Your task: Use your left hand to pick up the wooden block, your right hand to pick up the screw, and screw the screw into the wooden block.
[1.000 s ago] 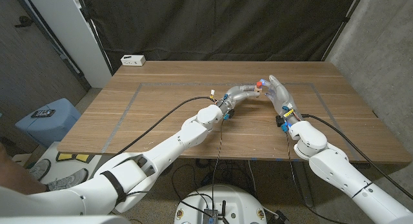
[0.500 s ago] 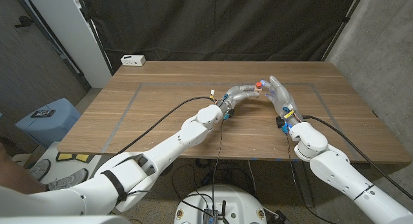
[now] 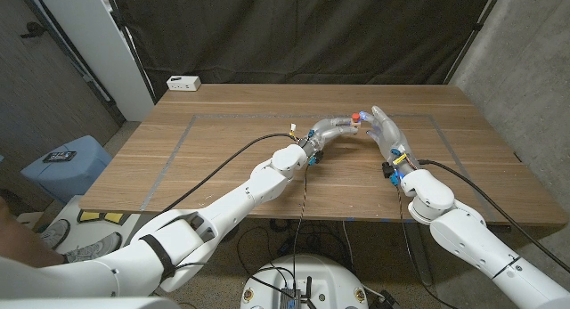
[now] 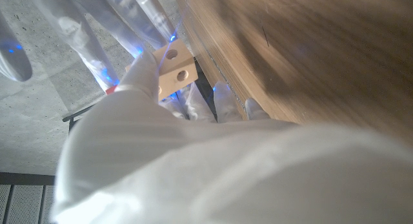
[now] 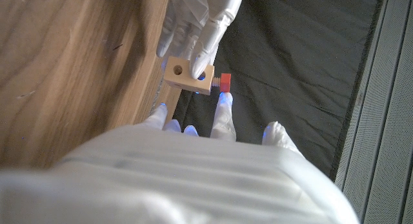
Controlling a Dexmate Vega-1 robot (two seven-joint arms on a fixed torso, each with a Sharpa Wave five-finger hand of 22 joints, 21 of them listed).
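1. The left hand (image 3: 328,129) reaches over the middle of the desk (image 3: 223,166) toward its far edge, fingers grasping the wooden block (image 5: 188,77). The block sits between the two hands, above the desk, with two holes visible on one face.
2. The screw (image 5: 223,82), red-headed, stands against the block's side face, its shaft apparently already partly in a hole.
3. The right hand (image 3: 385,131) meets the left there, fingertips at the red head; whether it truly pinches the screw I cannot tell.
4. Over the last second almost nothing has shifted: both hands hold the same pose. That suggests slow turning is under way; the screw is not yet driven home.
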